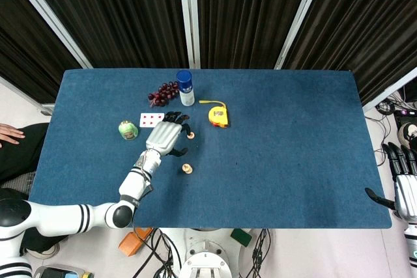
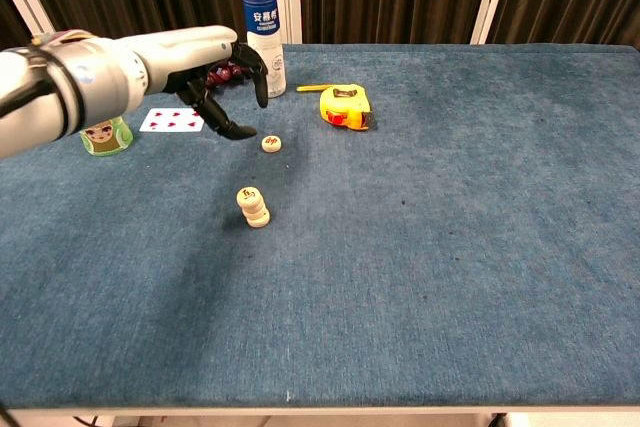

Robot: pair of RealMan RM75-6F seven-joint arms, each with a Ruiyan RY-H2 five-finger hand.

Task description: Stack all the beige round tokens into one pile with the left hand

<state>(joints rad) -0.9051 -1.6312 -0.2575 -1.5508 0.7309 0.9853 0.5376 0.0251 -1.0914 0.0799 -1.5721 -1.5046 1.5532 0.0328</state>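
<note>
A small pile of beige round tokens point(image 2: 254, 208) point(image 1: 187, 169) stands on the blue table, free of any hand. One single beige token point(image 2: 271, 143) point(image 1: 190, 135) lies flat further back. My left hand point(image 2: 225, 72) point(image 1: 167, 136) hovers raised just left of that single token, fingers apart and curved downward, holding nothing. Its dark fingertips point(image 2: 243, 133) come close to the token without touching it. My right hand point(image 1: 405, 187) hangs off the table's right edge, fingers extended, and it holds nothing.
A yellow tape measure point(image 2: 344, 107) lies right of the single token. Behind stand a white bottle with a blue cap point(image 2: 260, 32) and dark grapes point(image 1: 163, 92). A playing card point(image 2: 172, 120) and a green figurine jar point(image 2: 105, 134) sit at the left.
</note>
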